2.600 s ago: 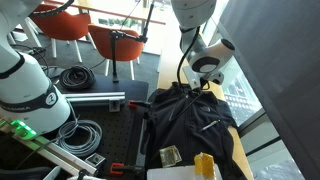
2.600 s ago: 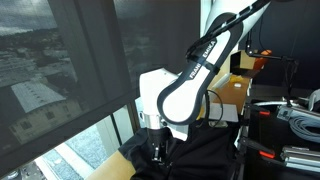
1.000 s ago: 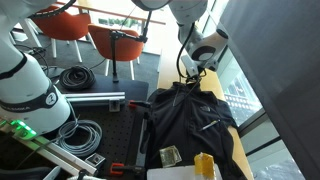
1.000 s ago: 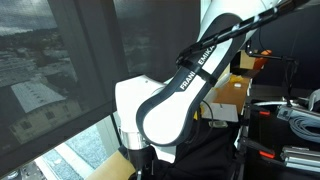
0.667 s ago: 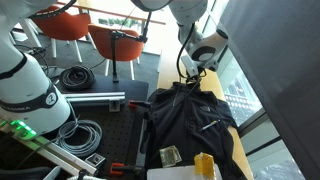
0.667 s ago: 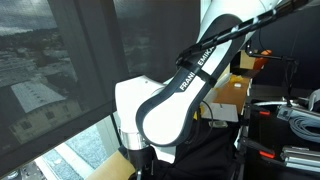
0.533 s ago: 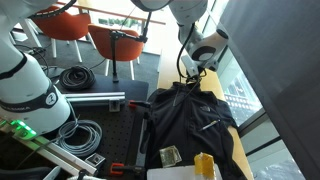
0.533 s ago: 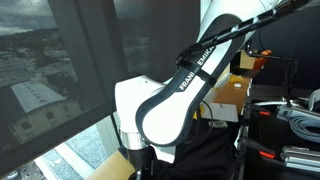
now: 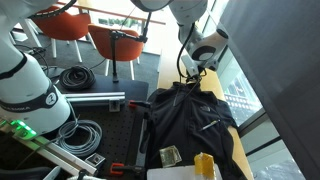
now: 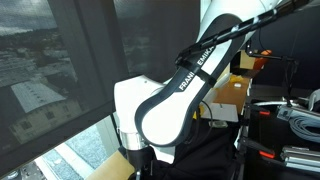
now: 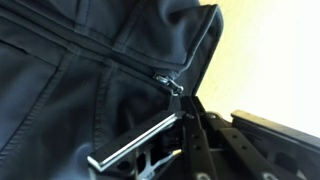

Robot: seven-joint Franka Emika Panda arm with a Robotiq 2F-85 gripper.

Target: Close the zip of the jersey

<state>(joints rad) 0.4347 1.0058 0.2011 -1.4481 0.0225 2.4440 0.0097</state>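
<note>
Wrist view: I am holding the fingers [image 11: 192,135] clenched on the small silver pull [image 11: 170,82] of the zip [image 11: 120,62] — a thin ridged line running diagonally across the smooth, faintly glossy black jersey [image 9: 190,125]. The jersey is lying creased on the pale wooden worktop [image 9: 166,72], its collar end under the rounded white arm [image 10: 170,105].

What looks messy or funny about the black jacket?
The jersey lies mostly flat, with a few creases. Its collar end bunches up in a peak right under the gripper, but the zip runs nearly straight. Nothing looks spilled or broken.
</note>
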